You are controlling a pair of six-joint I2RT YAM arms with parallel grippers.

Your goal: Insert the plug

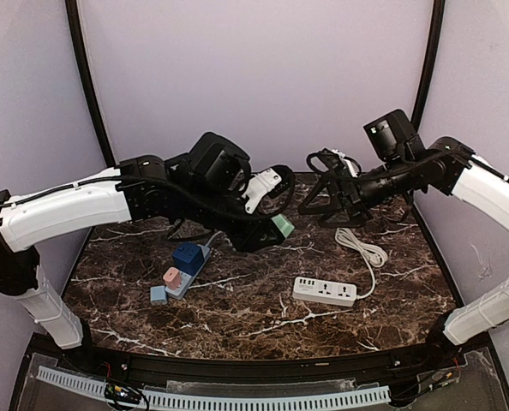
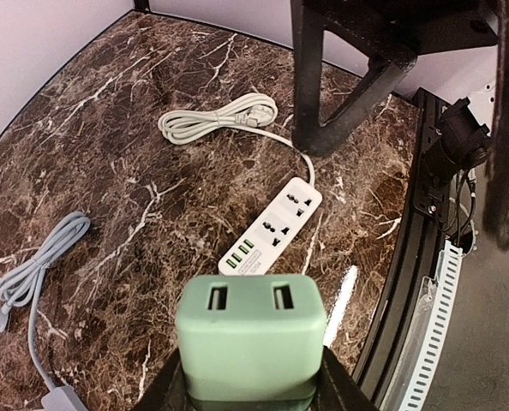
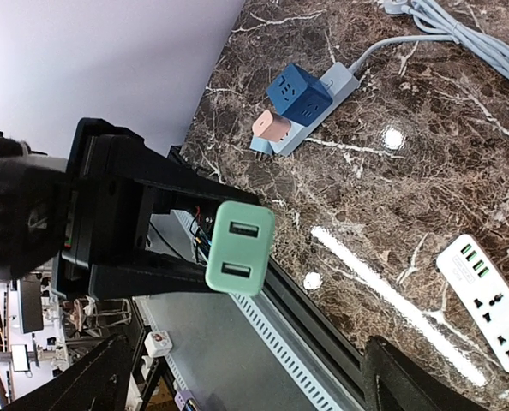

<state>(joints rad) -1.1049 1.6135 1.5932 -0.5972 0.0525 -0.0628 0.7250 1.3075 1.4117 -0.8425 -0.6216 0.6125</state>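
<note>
Our left gripper [image 2: 250, 390] is clamped on the pale green block-shaped charger plug [image 2: 250, 342] and holds it in the air, well above the tabletop. The plug's face with two USB slots points away from the palm. We cannot see the prongs, so we judge that they sit back between the fingers.

Our right gripper [image 1: 310, 184] is spread wide and empty. It faces that slotted face head-on, near it but apart.

The flat white plastic power strip [image 1: 325, 291] lies on the dark marble table [image 1: 237, 321], ahead of and below the left hand's fingertips. It is also below the right hand, on that arm's side. From the left wrist its long axis runs away from the hand, slanting right, with the USB end nearest and the two sockets beyond.

Everything turns on the prongs facing down toward those sockets. We think the right hand is nearer and better placed to take the plug.
</note>
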